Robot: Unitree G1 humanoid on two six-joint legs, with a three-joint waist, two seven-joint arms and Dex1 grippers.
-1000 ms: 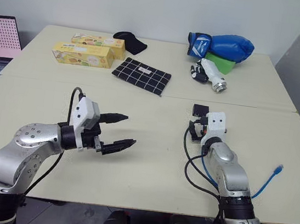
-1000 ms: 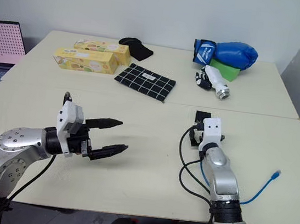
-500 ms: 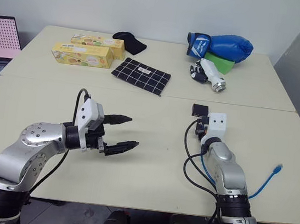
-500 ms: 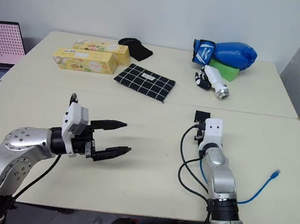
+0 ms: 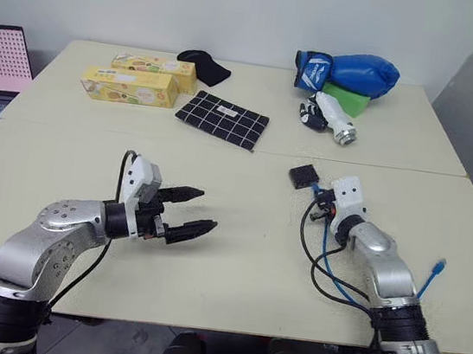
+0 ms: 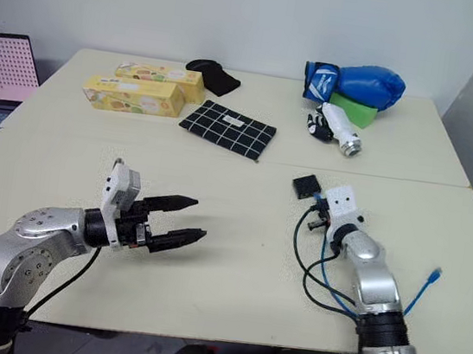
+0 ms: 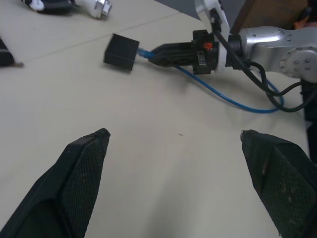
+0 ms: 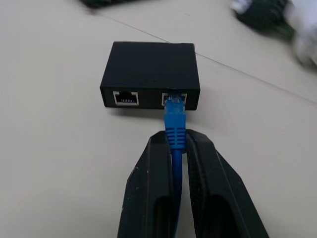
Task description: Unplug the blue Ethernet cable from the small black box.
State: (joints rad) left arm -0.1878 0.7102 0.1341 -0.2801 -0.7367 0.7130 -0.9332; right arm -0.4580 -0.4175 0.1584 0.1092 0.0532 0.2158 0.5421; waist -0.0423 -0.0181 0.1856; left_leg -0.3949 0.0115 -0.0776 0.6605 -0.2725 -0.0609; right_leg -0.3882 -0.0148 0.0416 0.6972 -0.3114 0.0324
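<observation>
On the near half of the bench, the small black box lies flat, serving as the reference for everything else. The blue Ethernet cable is still plugged into one of the two ports on the box's side; the port beside it is vacant. Directly behind that plug, the right gripper has its jaws clamped on the cable's boot, just beside the box but not touching it. From there the cable trails back along the right arm and loops across the bench, its free plug lying well apart from the box, toward the bench's right edge. The left gripper hovers well to the left of the box, jaws spread apart and holding nothing. Beyond the box, on the far half, lie a black grid-patterned cloth, two yellow cartons and a blue boxing glove.
</observation>
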